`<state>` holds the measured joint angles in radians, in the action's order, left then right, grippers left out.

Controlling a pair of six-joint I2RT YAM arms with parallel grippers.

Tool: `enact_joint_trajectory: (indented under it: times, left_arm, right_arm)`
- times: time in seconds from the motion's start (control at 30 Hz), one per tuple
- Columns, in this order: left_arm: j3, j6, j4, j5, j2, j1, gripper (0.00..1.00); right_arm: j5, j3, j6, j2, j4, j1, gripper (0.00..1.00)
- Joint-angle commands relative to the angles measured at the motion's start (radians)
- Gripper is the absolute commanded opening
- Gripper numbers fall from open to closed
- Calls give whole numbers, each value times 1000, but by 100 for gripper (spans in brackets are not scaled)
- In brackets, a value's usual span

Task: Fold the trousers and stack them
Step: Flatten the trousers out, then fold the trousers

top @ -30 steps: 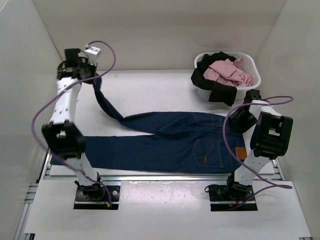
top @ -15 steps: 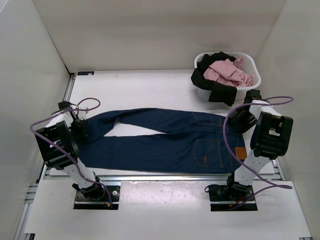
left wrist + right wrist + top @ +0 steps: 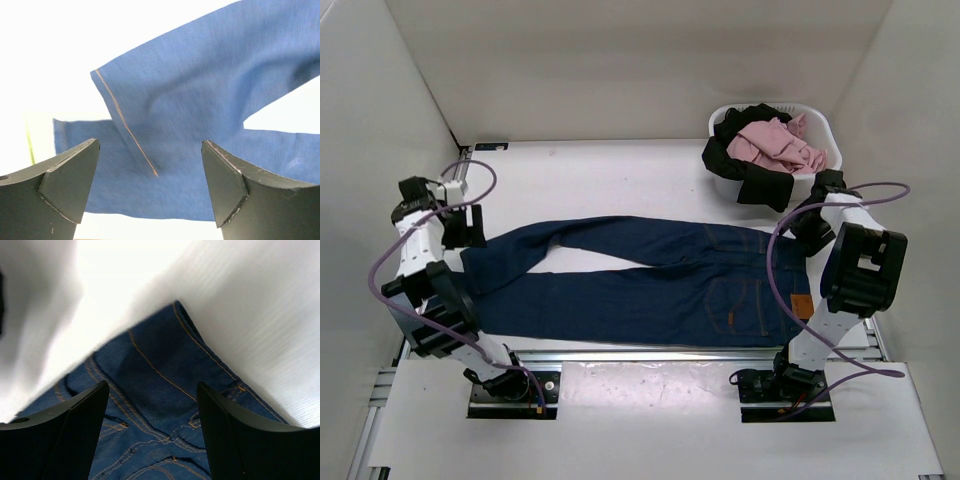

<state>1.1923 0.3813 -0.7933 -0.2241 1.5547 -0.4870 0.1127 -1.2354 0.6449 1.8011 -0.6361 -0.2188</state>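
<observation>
The trousers (image 3: 640,275) lie spread flat across the middle of the white table (image 3: 620,180). The waistband is on the right and both legs run leftward, the far leg's hem overlapping the near one. The left hand (image 3: 463,226) hangs over those hems with its jaws spread wide and nothing between them. The right hand (image 3: 809,222) is over the waistband's far corner, jaws also apart and gripping nothing. At the far right corner stands a white laundry basket (image 3: 826,133) holding a pink garment (image 3: 775,145), with a black garment (image 3: 750,172) spilling over its rim. Plain white walls (image 3: 620,60) enclose the table on three sides, and a metal rail (image 3: 650,353) runs along its near edge.
</observation>
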Motion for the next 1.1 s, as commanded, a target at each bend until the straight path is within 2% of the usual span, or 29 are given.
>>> enact_joint_trajectory:
  times: [0.0,0.2,0.33,0.43,0.5,0.57,0.67,0.7,0.73,0.77,0.87,0.9,0.93,1.03,1.07]
  left_arm:
    - [88,-51,-12,44,83,-2,94]
    - [199,-61,-12,207,339,-2,96]
    - [246,-15,-12,242,482,20,96]
    - [247,-1,-12,243,525,33,96]
    - [234,11,-12,243,536,42,93]
    - [222,21,-12,233,536,51,81]
    - [213,30,-12,212,545,51,21]
    - [213,30,-12,212,554,51,14]
    - [223,30,-12,212,555,51,14]
    - [237,30,-12,203,555,51,14]
    - [297,30,-12,212,555,51,14]
    - [317,30,-12,212,555,51,14]
    - [340,40,-12,212,544,51,14]
    - [464,51,-12,224,516,64,14]
    - [536,62,-12,233,504,83,14]
  right_arm:
    - [-4,-106,-19,36,-40,4,75]
    - [-13,-236,-10,109,-71,4,85]
    - [-39,-259,38,161,-94,4,87]
    - [-54,-250,88,190,-114,4,87]
    - [-33,-263,123,216,-203,4,87]
    - [18,-241,124,225,-238,4,87]
    - [38,-188,159,216,-238,-8,87]
    - [27,-188,170,227,-238,-23,87]
    - [27,-176,189,245,-228,-24,87]
    - [27,-176,190,256,-212,-36,84]
    - [65,-191,200,287,-203,-36,58]
    - [79,-200,200,299,-203,-36,34]
    - [91,-213,200,299,-214,-36,23]
    - [113,-237,171,279,-214,-36,1]
    - [122,-251,156,265,-224,-36,0]
